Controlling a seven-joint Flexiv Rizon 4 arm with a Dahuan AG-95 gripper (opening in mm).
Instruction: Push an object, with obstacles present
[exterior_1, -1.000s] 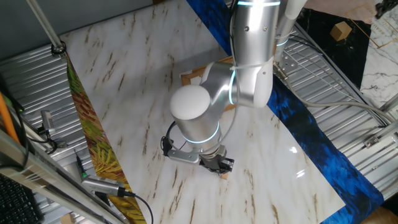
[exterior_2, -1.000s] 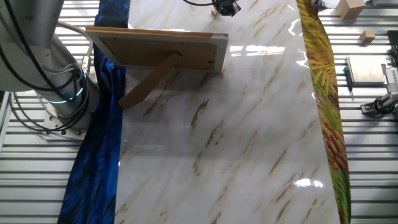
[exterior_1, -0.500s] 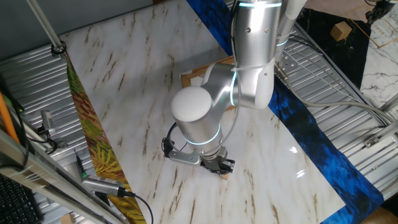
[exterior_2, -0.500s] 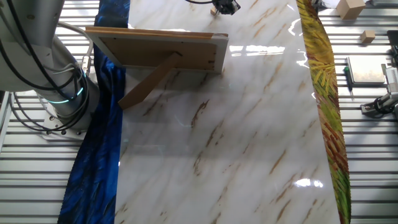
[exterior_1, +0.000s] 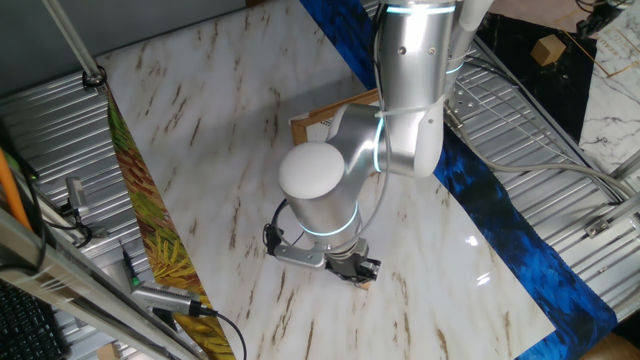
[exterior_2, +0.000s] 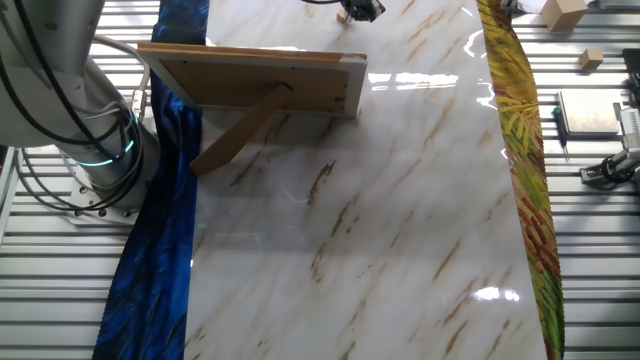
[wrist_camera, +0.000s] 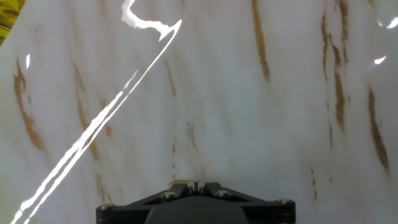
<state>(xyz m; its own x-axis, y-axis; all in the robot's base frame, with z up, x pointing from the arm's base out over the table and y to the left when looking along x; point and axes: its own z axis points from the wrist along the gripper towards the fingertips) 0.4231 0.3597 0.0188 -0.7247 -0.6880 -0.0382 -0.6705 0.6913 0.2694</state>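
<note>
The gripper is shut, its tip down at the marble table near the front edge. It also shows at the top edge of the other fixed view. The object, a tiny wood-coloured nub, lies right against the fingertips; it also shows in the other fixed view. In the hand view the closed gripper has the nub touching its left side. The obstacle, a light-wood picture frame, stands on its prop, seen from behind, well away from the nub. The arm partly hides it in one fixed view.
A blue cloth strip borders one table side, a yellow-green patterned strip the other. Metal racks surround the table. The robot base stands beside the blue strip. A small cardboard box sits off the table.
The arm and gripper have shifted slightly towards the table's front edge, with the nub staying against the fingertips. The picture frame has not moved.
</note>
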